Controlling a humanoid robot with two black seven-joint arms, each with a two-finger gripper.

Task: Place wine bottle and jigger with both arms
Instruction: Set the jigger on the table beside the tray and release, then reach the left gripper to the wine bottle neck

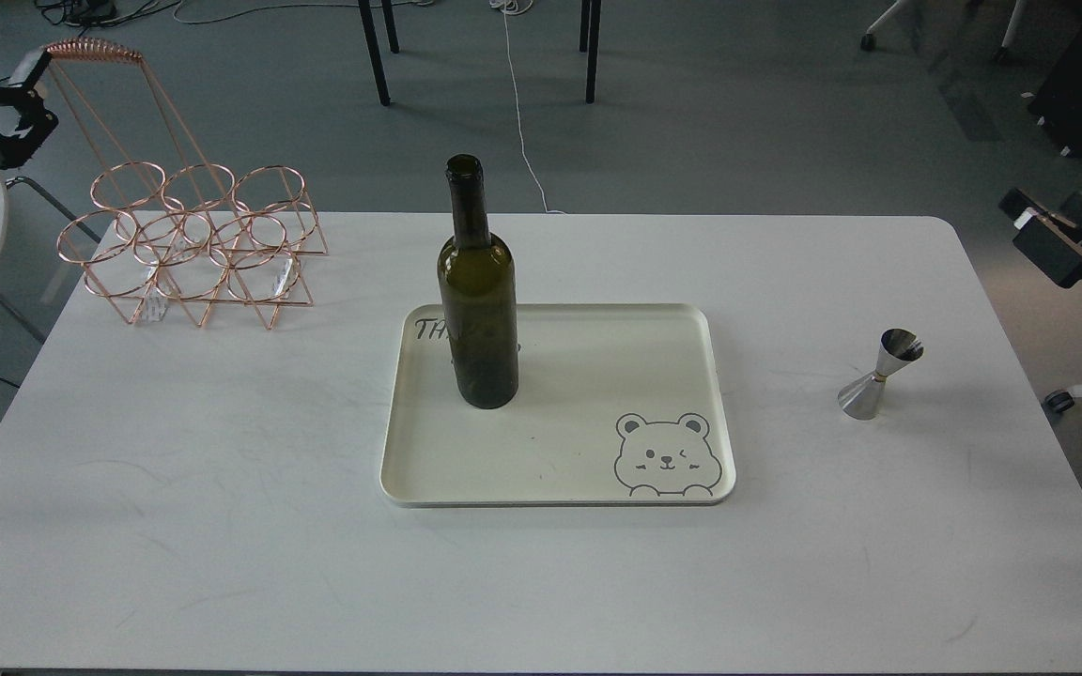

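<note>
Since only the head view is given, all entries come from it.

Wine bottle (477,291): upright on the left half of the cream tray (691,404), uncorked. Risk: tall and narrow, so a sideways knock at the neck could topple it.

Jigger (879,374): upright on the white table (222,526), well right of the tray. Risk: small, slick; may slip or roll.

Left gripper (20,117): far left, off the table, holding nothing; fingers open.

Right gripper (1034,214): at the right edge, likewise open.

Obstacle: copper wire rack (193,253), back left, near the left arm's path.
</note>
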